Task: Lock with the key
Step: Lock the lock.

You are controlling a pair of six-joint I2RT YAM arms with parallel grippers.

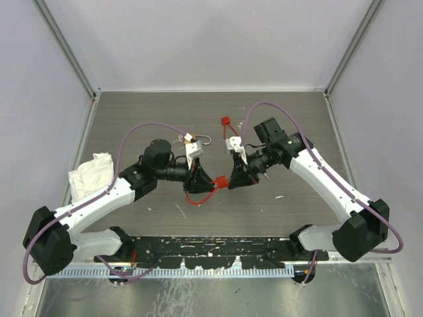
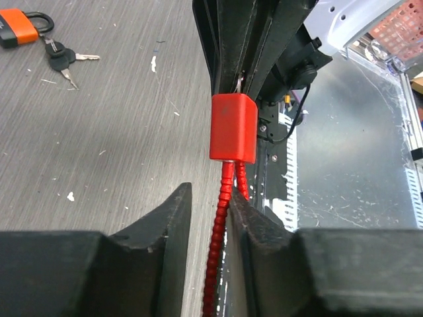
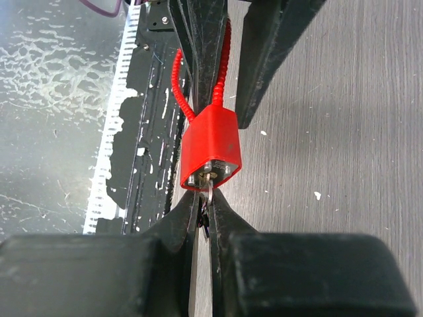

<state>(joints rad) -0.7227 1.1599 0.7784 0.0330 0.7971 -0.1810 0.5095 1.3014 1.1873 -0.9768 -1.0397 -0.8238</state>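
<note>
A red lock body (image 1: pixel 222 181) with a ribbed red cable loop (image 1: pixel 195 200) hangs above the table between my two grippers. My right gripper (image 3: pixel 207 198) is shut on the key (image 3: pixel 207 187), whose blade sits in the keyhole on the underside of the lock body (image 3: pixel 210 139). My left gripper (image 2: pixel 208 195) is open around the cable (image 2: pixel 221 224) just below the lock body (image 2: pixel 232 129). The cable rests against the right finger, with a gap to the left finger. In the top view the left gripper (image 1: pixel 198 179) and right gripper (image 1: pixel 235 179) face each other across the lock.
An orange padlock (image 2: pixel 20 28) with a small bunch of keys (image 2: pixel 63 58) lies further back on the table. Its silver shackle shows behind the left wrist. A white cloth (image 1: pixel 92 173) lies at the left. A black rail (image 1: pixel 211 251) runs along the near edge.
</note>
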